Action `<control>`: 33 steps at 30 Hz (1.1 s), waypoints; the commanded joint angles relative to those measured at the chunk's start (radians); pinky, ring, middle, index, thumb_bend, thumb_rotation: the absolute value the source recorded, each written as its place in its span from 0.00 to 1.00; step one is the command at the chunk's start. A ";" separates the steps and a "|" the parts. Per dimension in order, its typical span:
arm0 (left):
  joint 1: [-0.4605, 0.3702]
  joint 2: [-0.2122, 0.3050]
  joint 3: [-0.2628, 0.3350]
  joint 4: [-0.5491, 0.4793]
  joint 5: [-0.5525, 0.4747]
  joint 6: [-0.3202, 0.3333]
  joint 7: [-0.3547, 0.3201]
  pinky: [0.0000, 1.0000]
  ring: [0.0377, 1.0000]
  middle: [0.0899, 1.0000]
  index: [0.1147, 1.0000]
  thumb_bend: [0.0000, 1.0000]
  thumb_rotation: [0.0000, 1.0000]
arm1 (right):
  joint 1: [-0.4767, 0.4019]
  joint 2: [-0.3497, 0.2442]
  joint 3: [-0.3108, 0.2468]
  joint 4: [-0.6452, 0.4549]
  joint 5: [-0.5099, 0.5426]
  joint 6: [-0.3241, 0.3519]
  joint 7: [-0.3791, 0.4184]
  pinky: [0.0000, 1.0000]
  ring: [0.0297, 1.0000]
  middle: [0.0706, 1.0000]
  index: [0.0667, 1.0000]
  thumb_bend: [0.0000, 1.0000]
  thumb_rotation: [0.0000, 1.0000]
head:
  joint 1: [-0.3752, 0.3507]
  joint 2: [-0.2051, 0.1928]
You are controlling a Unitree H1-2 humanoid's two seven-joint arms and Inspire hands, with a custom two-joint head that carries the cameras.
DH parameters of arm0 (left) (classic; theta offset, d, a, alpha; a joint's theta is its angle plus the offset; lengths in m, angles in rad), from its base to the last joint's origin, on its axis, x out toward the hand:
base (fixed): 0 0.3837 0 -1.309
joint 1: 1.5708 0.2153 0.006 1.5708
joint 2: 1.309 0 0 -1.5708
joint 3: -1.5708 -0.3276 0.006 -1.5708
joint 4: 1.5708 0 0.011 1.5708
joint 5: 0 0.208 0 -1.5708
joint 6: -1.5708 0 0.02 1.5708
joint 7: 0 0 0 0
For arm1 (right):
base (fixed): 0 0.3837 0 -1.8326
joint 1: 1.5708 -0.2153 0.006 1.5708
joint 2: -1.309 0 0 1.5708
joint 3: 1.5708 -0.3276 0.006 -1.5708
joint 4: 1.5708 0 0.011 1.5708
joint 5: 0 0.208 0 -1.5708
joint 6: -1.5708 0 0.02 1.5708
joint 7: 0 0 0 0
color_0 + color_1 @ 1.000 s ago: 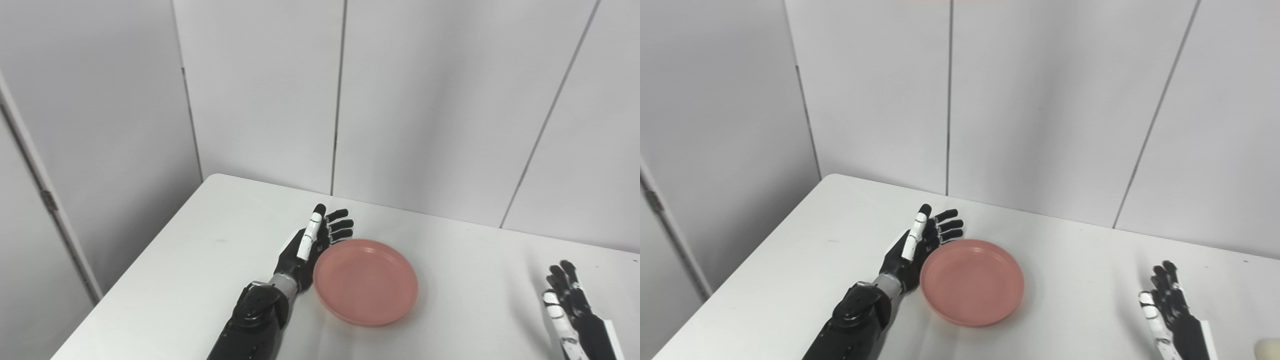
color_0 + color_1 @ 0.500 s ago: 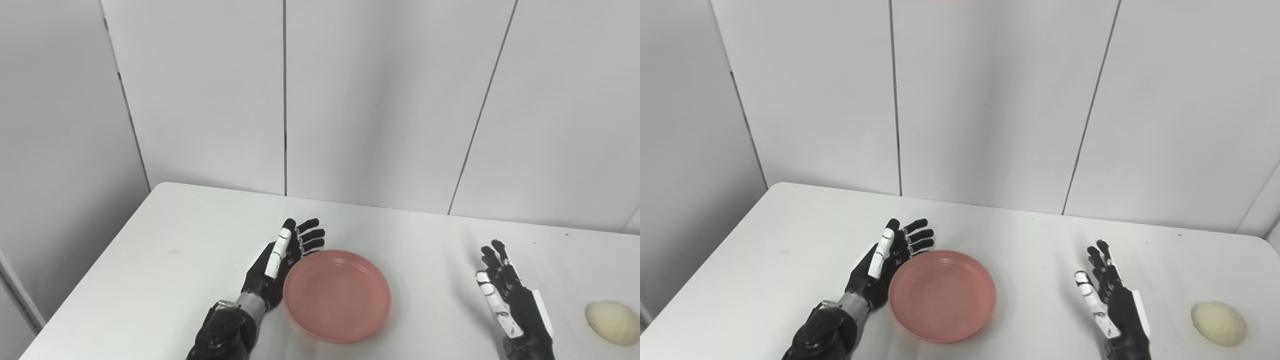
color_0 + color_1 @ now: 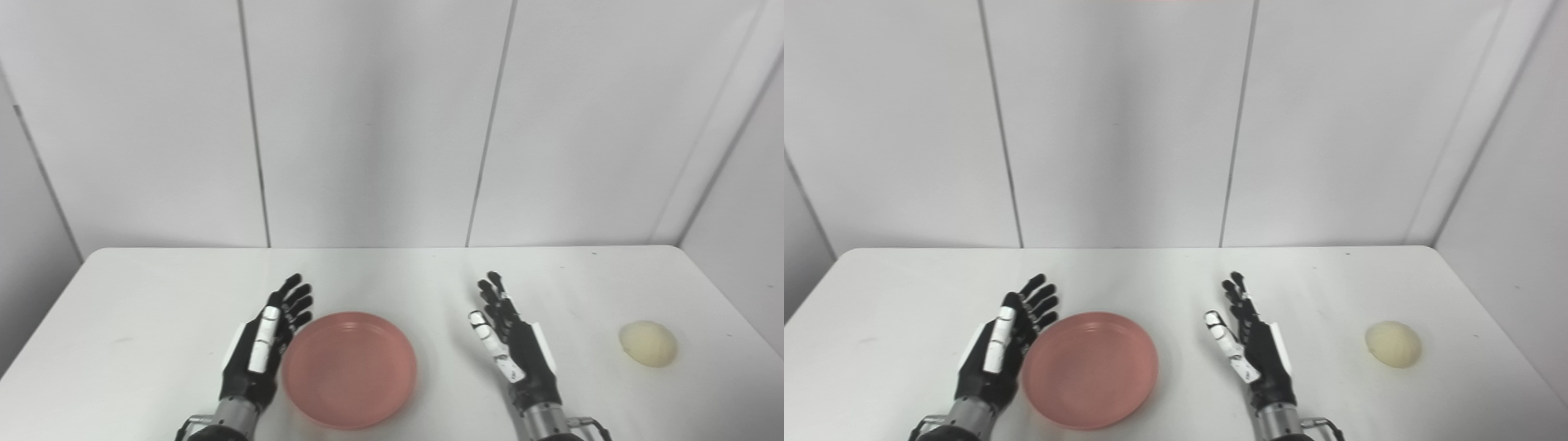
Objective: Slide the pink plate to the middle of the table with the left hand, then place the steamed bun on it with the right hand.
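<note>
A round pink plate (image 3: 349,369) lies flat and empty on the white table (image 3: 392,269), near the front, a little left of the middle. My left hand (image 3: 264,343) is open with its fingers spread, edge-on right against the plate's left rim. My right hand (image 3: 511,346) is open and empty, upright to the right of the plate with a gap between them. A pale cream steamed bun (image 3: 648,343) sits on the table at the far right, well clear of the right hand. The same scene shows in the right eye view: plate (image 3: 1089,369), bun (image 3: 1393,343).
Grey wall panels stand right behind the table's far edge. A side wall (image 3: 744,202) closes in at the right, close to the table's right edge beyond the bun. The table's left edge (image 3: 37,331) drops off at the left.
The camera has swung right, bringing the right hand and the bun fully into view. The left hand stays against the plate's left rim. The right hand stays about as far from the table's far edge as before.
</note>
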 commanded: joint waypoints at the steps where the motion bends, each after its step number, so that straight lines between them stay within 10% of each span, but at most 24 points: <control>1: 0.036 -0.002 -0.012 0.000 0.001 -0.028 -0.017 0.98 0.97 0.96 0.94 0.65 0.98 | -0.010 0.015 0.007 -0.009 -0.002 0.002 -0.009 0.99 0.95 0.93 0.96 0.68 0.69 | -0.001 0.000; 18: 0.090 -0.058 -0.115 -0.045 0.067 -0.035 -0.004 1.00 1.00 1.00 1.00 0.53 1.00 | -0.047 -0.042 -0.074 -0.118 0.050 0.111 -0.033 1.00 0.92 0.92 0.94 0.71 0.70 | -0.018 -0.012; 25: 0.070 -0.073 -0.127 0.024 0.113 -0.092 0.021 1.00 0.99 1.00 0.99 0.56 1.00 | -0.089 -0.319 -0.059 -0.268 -0.046 0.372 0.094 0.92 0.94 0.93 0.95 0.58 0.68 | -0.043 -0.019; 33: 0.072 -0.064 -0.119 0.022 0.111 -0.084 0.005 1.00 0.99 0.99 0.99 0.58 1.00 | -0.086 -0.498 -0.051 -0.354 -0.263 0.563 0.086 0.86 0.91 0.90 0.90 0.72 0.63 | -0.160 -0.025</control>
